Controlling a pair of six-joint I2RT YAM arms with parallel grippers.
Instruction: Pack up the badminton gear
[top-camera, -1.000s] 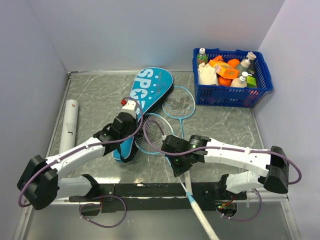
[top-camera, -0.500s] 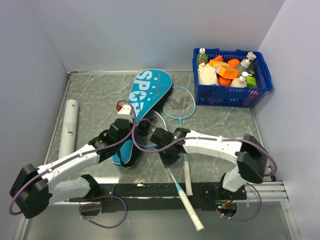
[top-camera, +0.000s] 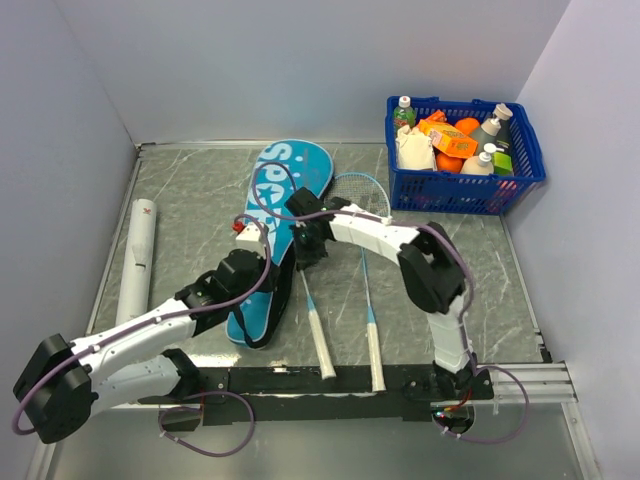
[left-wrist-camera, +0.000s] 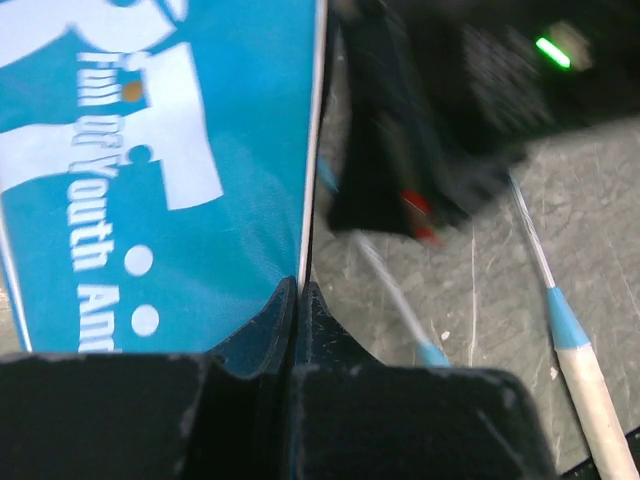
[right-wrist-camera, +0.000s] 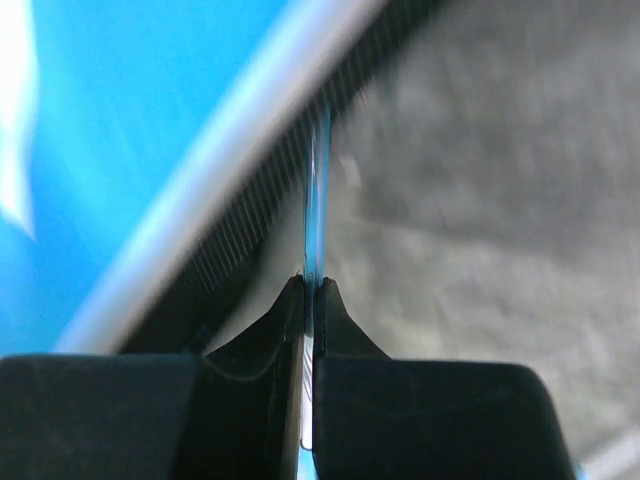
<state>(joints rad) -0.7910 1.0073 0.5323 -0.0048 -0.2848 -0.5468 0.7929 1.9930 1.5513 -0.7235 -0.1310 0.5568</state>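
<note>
Where the left gripper (left-wrist-camera: 298, 292) is pinched together on the white-piped rim of the blue racket bag (left-wrist-camera: 150, 150), the cover looks soft and floppy, best taken by that rim.

Right gripper (right-wrist-camera: 310, 285): clamped on a thin blue bar of one racket (right-wrist-camera: 318, 180), shaft or frame unclear, at the bag's edge. Judged light and stiff, with fragile strings; grip at shaft or handle.

Second racket (top-camera: 367, 290): just beside the right gripper, on the worktop (top-camera: 450, 260).

White tube (top-camera: 137, 262), red mark: well apart from both grippers, on the left gripper's far side.

Lettering on bag: large white capitals, partly hidden; small print "of Youth".
</note>
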